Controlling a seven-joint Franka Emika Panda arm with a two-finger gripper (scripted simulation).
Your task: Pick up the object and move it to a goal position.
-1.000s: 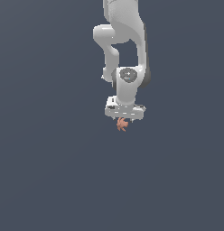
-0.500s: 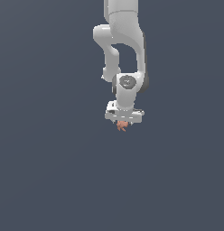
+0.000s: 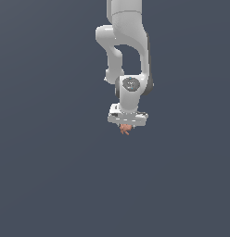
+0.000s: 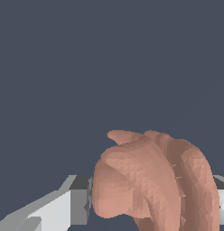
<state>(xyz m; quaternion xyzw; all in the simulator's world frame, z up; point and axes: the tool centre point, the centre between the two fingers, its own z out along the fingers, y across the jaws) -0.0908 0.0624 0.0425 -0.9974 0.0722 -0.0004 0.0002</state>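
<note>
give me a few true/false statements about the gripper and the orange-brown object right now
1. The orange-brown object sits between the fingers of the gripper. True.
2. The object is bigger than the gripper. False: in the exterior view it is much smaller.
3. The object is smooth and round like a ball. False: the wrist view shows it lobed and irregular.
4. The arm is white. True.
5. A second object lies beside the gripper. False: only plain dark background shows.
</note>
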